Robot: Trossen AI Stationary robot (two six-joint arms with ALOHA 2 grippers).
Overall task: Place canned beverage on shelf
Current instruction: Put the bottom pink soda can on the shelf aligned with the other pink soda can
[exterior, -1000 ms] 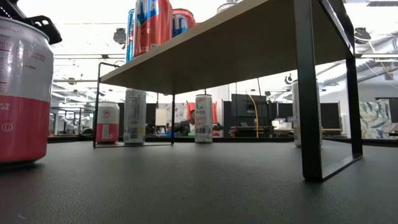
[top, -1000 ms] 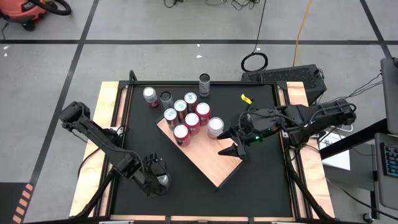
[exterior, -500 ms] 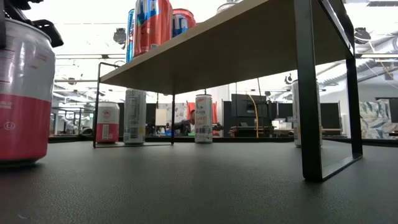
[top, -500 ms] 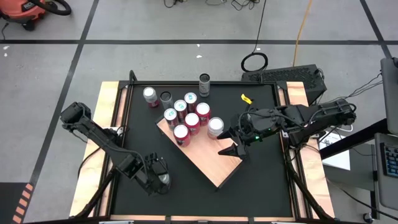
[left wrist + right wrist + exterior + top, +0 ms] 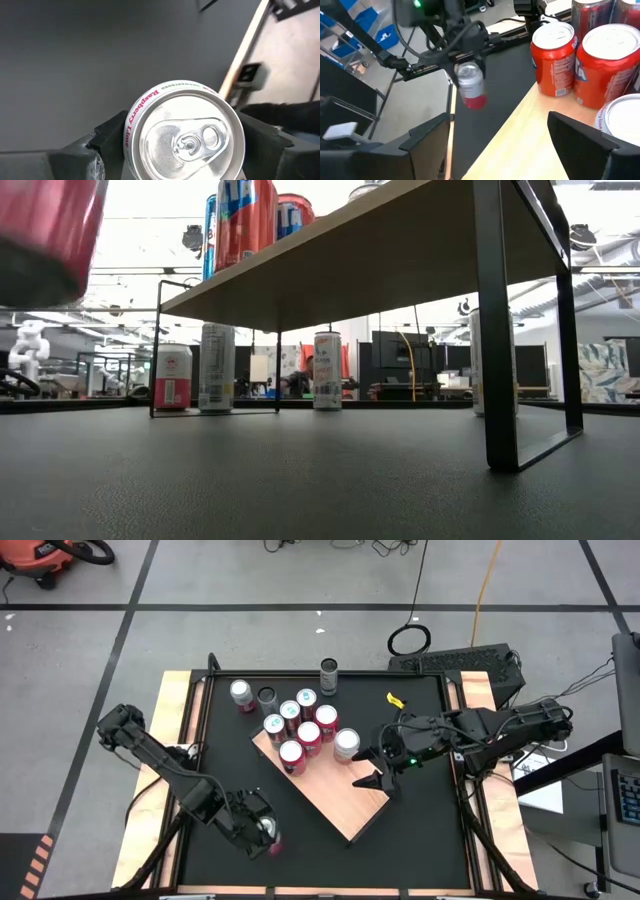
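A pink-and-silver can point(image 5: 266, 831) sits clamped in the left end effector point(image 5: 262, 832), lifted off the desk point(image 5: 420, 840). The shelf point(image 5: 345, 795) stands to its right, where the right end effector point(image 5: 377, 768) hovers open.

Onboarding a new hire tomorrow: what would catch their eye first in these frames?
The left gripper, near the table's front-left, holds a pink-and-silver can clear of the table, jaws closed on its sides. Next, the cluster of cans packed at the far end of the shelf, with the right gripper hovering open over the bare wood.
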